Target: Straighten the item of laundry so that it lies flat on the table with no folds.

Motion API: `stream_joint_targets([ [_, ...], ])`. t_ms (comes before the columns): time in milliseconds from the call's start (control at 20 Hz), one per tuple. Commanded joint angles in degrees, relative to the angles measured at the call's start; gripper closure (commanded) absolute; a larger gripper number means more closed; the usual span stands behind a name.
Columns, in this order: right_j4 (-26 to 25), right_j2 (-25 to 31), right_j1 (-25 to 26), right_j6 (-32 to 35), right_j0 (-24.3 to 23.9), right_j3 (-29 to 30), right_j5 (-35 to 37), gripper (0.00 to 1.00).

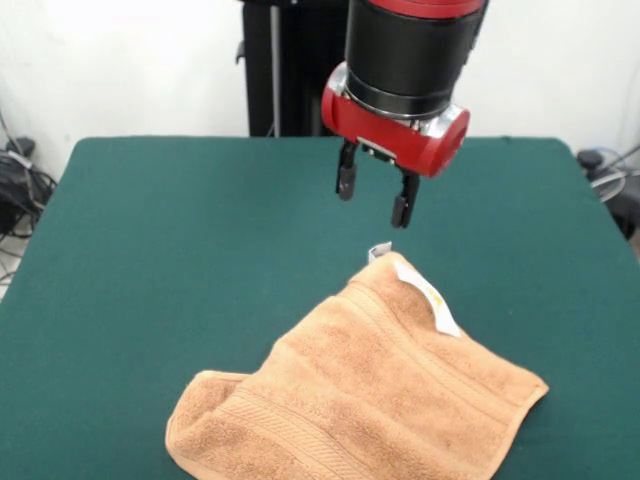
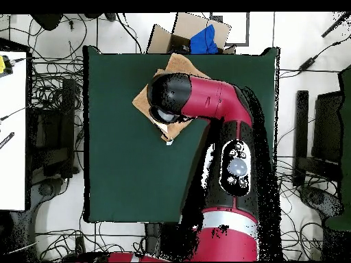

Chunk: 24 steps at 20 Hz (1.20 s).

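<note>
The peach-orange towel [image 1: 360, 395] lies on the dark green table [image 1: 180, 260] at the front, right of centre. Its left front part is folded over in a rounded lump. A white tag [image 1: 428, 295] sticks out at its far corner. My gripper [image 1: 377, 197] hangs open and empty above the towel, in front of that far corner, not touching the cloth. In the overhead view the arm's wrist [image 2: 168, 99] covers most of the towel [image 2: 177, 65], and the gripper itself is hidden beneath it.
A cardboard box with a blue thing in it [image 2: 199, 38] sits off the table's far edge in the overhead view. Cables [image 1: 20, 190] lie on the floor beside the table. The robot's pedestal [image 1: 290, 70] stands behind the table.
</note>
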Motion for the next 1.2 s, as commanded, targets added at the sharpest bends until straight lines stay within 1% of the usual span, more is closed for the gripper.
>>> stream_joint_targets([
  [50,-4.08,6.48,-4.44,-5.67,-3.51,8.72,-17.97,0.00],
  [100,-6.44,3.95,-0.33,-5.87,-0.13,0.86,-8.22,0.00],
  [150,-7.45,-0.22,0.72,1.82,2.74,-0.99,-10.49,0.00],
  [200,-7.35,-0.03,0.97,1.68,2.57,-1.51,-10.04,0.00],
  [650,-7.64,0.30,1.55,2.76,2.73,-3.07,-8.34,0.00],
  [850,-7.34,1.06,0.93,2.65,2.34,-2.21,-8.32,0.00],
  [1200,-6.18,2.21,1.33,3.82,2.06,-1.22,-10.88,0.00],
])
